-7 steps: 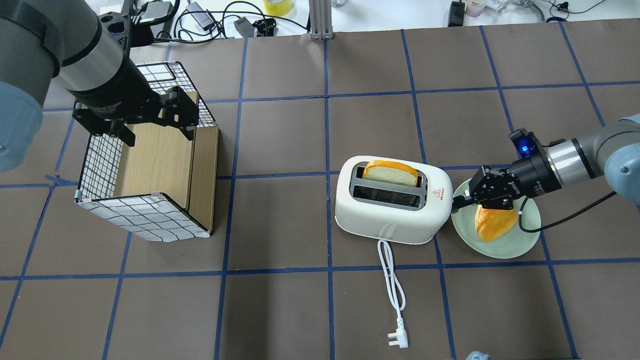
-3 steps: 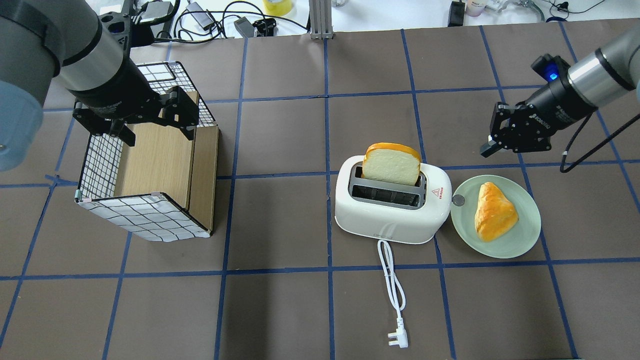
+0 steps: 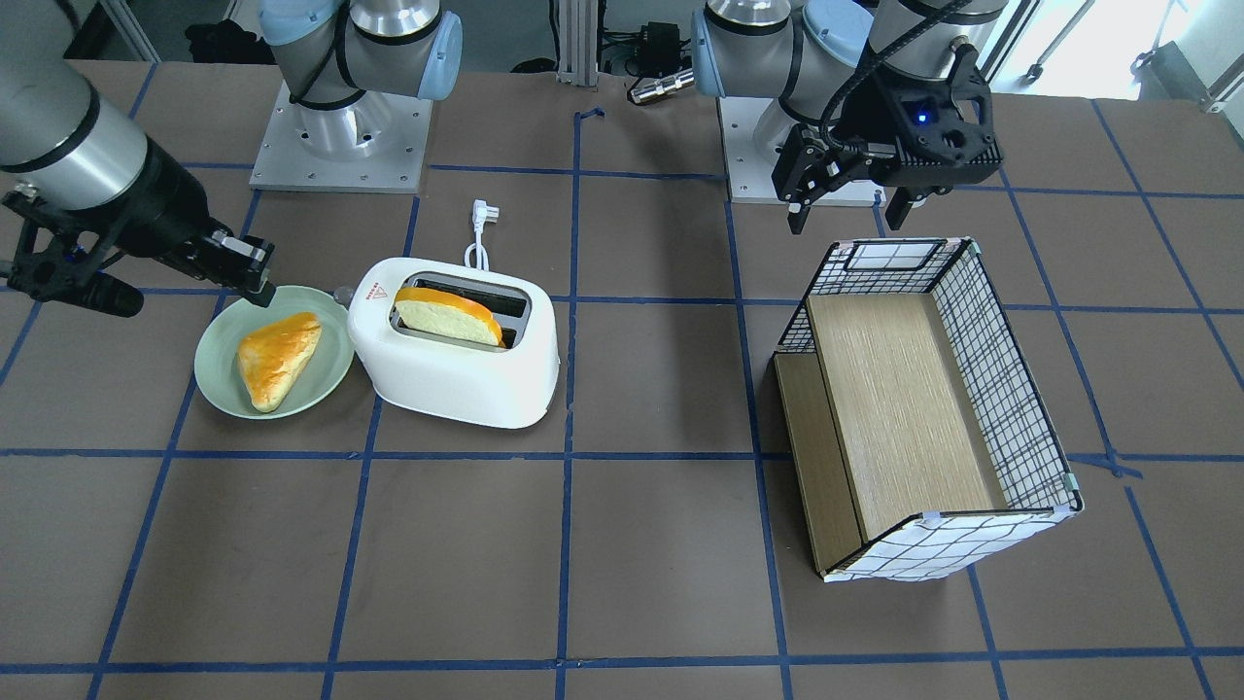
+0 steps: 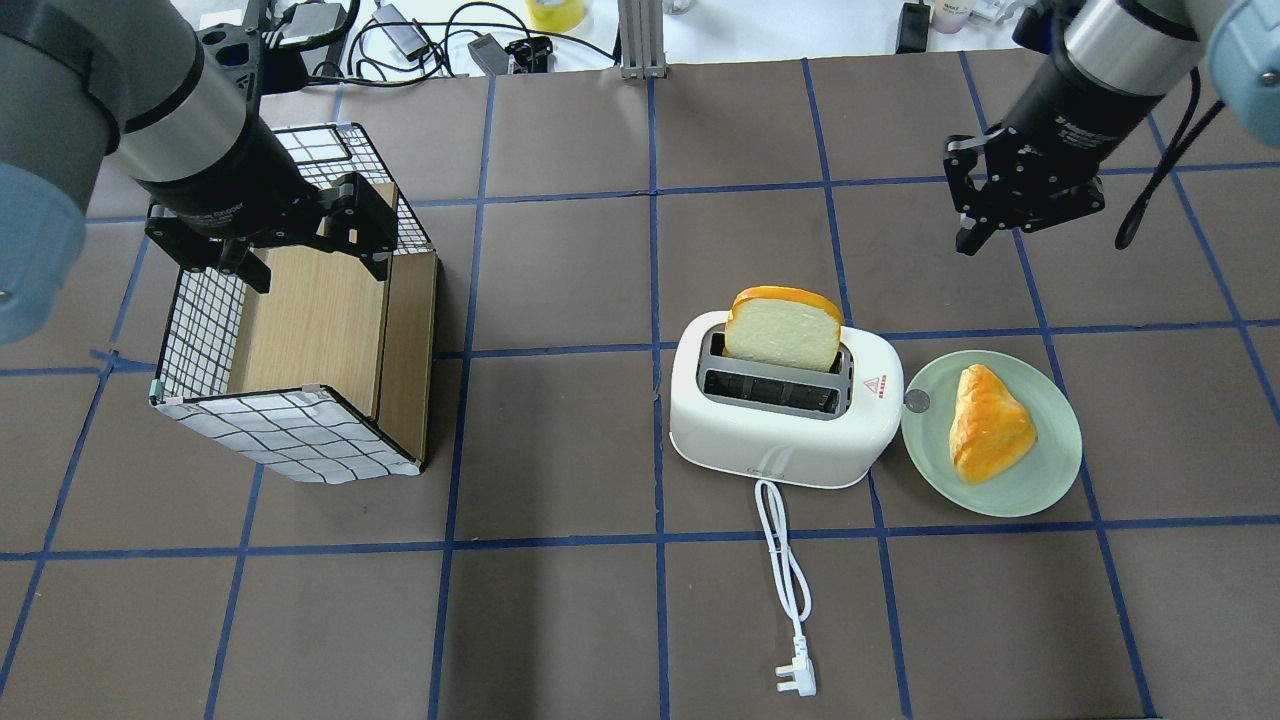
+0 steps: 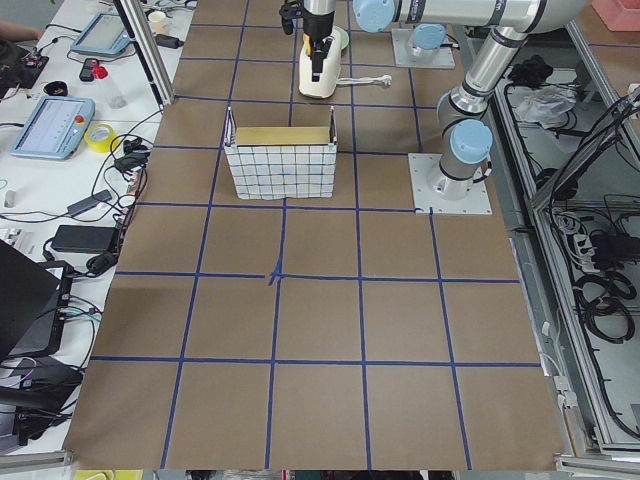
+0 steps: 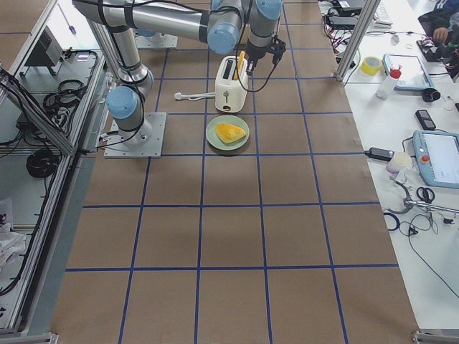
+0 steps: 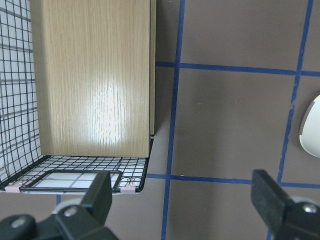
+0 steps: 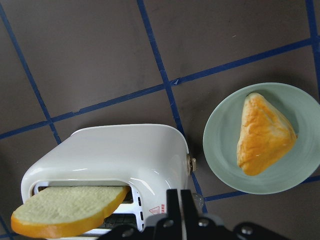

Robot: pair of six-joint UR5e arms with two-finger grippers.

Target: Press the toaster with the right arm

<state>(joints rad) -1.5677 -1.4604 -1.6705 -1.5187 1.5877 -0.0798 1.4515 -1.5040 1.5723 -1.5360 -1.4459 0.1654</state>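
The white toaster (image 4: pixel 780 440) stands mid-table, with a bread slice (image 4: pixel 785 328) sticking up out of its far slot. Its grey lever knob (image 4: pixel 916 401) is on the end that faces the plate. My right gripper (image 4: pixel 965 240) is shut and empty, raised well beyond and to the right of the toaster, apart from it. The right wrist view looks down on the toaster (image 8: pixel 125 155), the knob (image 8: pixel 191 164) and the closed fingertips (image 8: pixel 180 200). My left gripper (image 4: pixel 315 265) is open and empty above the checkered box (image 4: pixel 310 330).
A pale green plate (image 4: pixel 1060 470) with a golden bun (image 4: pixel 990 435) lies right beside the toaster's lever end. The toaster's white cord and plug (image 4: pixel 790 580) trail toward the near edge. Cables and tools lie along the far table edge.
My right gripper has left the lever knob, risen and swung away to the far right. The bread slice has popped up in the slot. The left arm has not moved.
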